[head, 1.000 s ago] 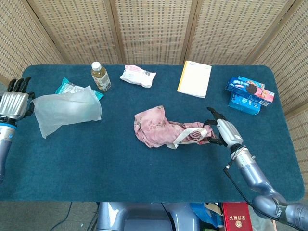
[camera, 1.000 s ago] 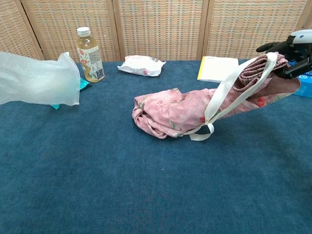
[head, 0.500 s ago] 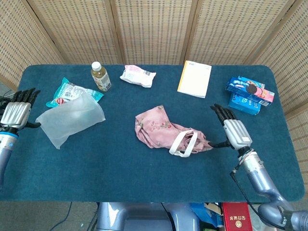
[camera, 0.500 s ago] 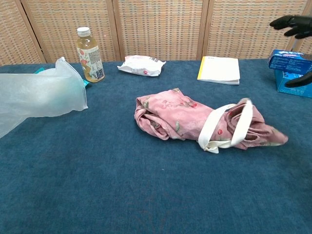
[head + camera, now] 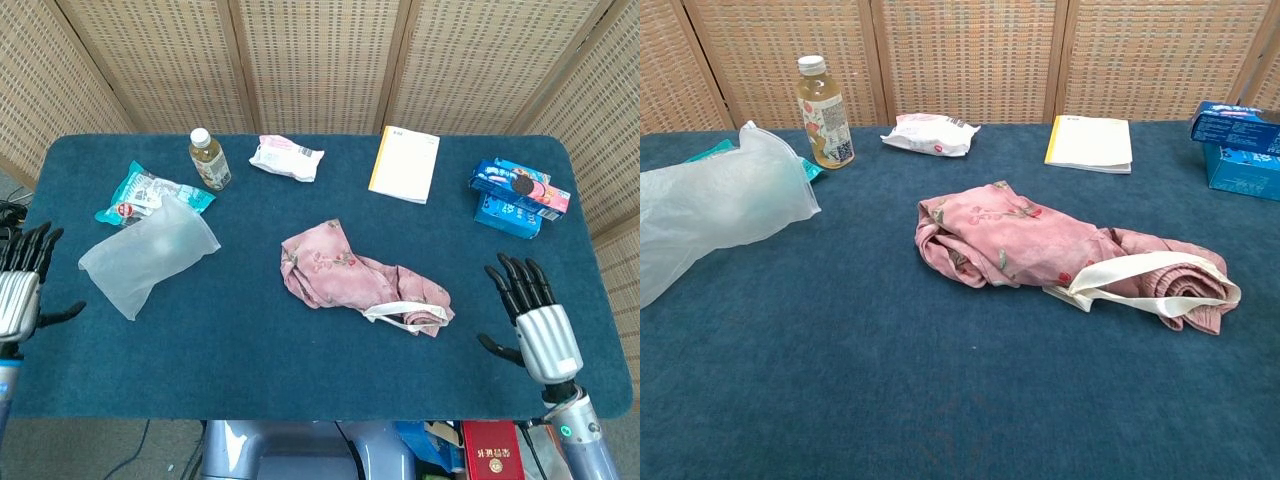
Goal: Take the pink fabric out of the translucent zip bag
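Note:
The pink floral fabric (image 5: 355,276) with a cream strap lies crumpled on the blue table near its middle, also seen in the chest view as the fabric (image 5: 1040,250). The translucent zip bag (image 5: 148,254) lies flat and empty at the left, apart from the fabric; the chest view shows the bag (image 5: 715,205) too. My left hand (image 5: 20,290) is at the table's left edge, fingers spread, holding nothing. My right hand (image 5: 535,318) hovers at the front right, fingers spread and empty, well right of the fabric. Neither hand shows in the chest view.
A tea bottle (image 5: 208,160), a teal snack packet (image 5: 140,190) and a white packet (image 5: 286,157) stand along the back left. A white booklet (image 5: 405,164) and blue cookie boxes (image 5: 518,197) lie at the back right. Wicker screens close the back.
My right hand let go of the fabric and drew back toward the front right; the fabric settled flat. My left hand released the bag and moved back; the bag dropped onto the table.

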{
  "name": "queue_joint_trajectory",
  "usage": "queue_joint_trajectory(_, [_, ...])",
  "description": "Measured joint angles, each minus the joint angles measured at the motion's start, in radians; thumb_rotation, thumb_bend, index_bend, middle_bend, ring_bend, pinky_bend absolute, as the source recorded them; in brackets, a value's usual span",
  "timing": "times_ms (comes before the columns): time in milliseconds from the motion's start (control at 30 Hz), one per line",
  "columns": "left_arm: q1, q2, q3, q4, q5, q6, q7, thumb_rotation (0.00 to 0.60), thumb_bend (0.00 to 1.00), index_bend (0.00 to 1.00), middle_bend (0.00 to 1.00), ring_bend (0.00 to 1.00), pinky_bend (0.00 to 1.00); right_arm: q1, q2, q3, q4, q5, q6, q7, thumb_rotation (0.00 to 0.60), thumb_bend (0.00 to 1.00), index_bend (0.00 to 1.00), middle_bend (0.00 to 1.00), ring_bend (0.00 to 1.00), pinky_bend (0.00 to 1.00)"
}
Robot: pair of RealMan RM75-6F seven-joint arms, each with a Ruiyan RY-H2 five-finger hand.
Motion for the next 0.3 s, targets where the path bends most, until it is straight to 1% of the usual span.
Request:
queue_joint_trajectory(100, [0.070,-0.011,0.045,-0.051,0.061,0.081,0.060,0.600,0.09,0.00,0.00,0.00,0.00,-0.039,-0.020,-0.028,0.012,-0.058,0.059,-0.008,0.600,0.00,0.00,0.00,0.00,0.00])
queue_joint_trajectory(200, [0.121,-0.043,0.081,-0.066,0.134,0.154,0.096,0.600,0.09,0.00,0.00,0.00,0.00,-0.083,-0.039,-0.051,0.018,-0.108,0.117,-0.021,0.600,0.00,0.00,0.00,0.00,0.00])
queue_joint_trajectory(300, [0.150,-0.070,0.107,-0.066,0.200,0.198,0.120,0.600,0.09,0.00,0.00,0.00,0.00,-0.118,-0.046,-0.067,0.016,-0.134,0.144,-0.037,0.600,0.00,0.00,0.00,0.00,0.00])
